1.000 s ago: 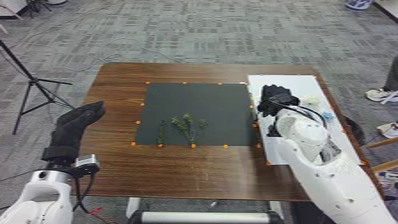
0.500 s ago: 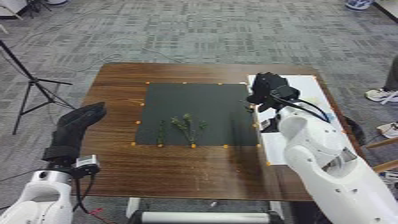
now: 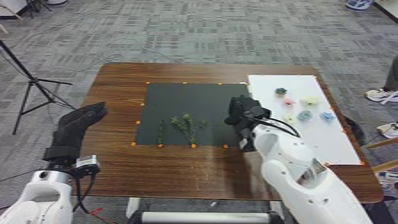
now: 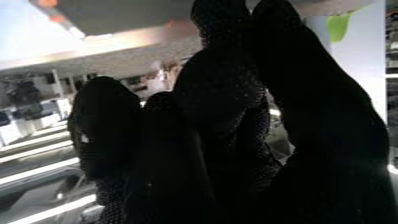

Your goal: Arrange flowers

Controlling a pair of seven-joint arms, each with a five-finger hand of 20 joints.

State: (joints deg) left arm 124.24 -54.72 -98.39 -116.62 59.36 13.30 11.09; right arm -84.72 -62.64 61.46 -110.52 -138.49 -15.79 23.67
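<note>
Around the black-gloved right hand [image 3: 244, 112] I see, on the brown wooden table [image 3: 178, 172], a white rectangular board [image 3: 333, 147] bearing small coloured blossoms [image 3: 309, 101] rightward, leafy green sprigs [image 3: 187, 121] on a dark mat [image 3: 195, 99] leftward. It screens the mat's edge; its closure and contents I cannot tell. Black-gloved left hand [image 3: 81, 119], farther left: extended, open. Blossoms: five; sprigs: at least two.

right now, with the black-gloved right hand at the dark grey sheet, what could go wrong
The right hand is close to the thin green sprigs on the sheet, so moving left could nudge them. The white right arm is beside the pastel flower heads on the white board; swinging right might knock them.
</note>
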